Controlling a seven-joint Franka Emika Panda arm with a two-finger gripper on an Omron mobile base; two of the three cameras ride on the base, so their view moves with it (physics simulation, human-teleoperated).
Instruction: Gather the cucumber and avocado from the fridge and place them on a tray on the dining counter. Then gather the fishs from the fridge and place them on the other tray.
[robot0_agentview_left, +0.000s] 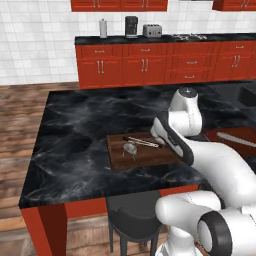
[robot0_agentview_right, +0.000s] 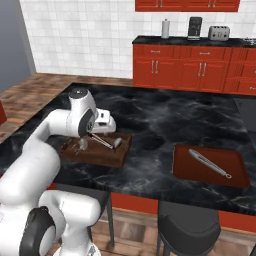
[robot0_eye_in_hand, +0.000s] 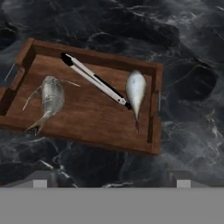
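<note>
The pincer (robot0_agentview_right: 92, 136) hangs spread and empty just above the wooden tray (robot0_eye_in_hand: 89, 131) on the dark surface (robot0_agentview_left: 75, 145), where two fish (robot0_eye_in_hand: 51, 98) (robot0_eye_in_hand: 136, 90) and a long thin tool (robot0_eye_in_hand: 94, 78) lie. The fish step looks nearly or fully done. The red tray (robot0_agentview_right: 186, 170) shows only another slim utensil (robot0_agentview_right: 210, 162); cucumber and avocado I cannot make out.

A brown wooden tray (robot0_agentview_left: 142, 156) is seen on the black marble tabletop (robot0_agentview_left: 75, 145), holding a pale fish (robot0_agentview_left: 130, 148) and long tongs (robot0_agentview_left: 141, 142), partly hidden by the white arm (robot0_agentview_left: 200, 150).
</note>
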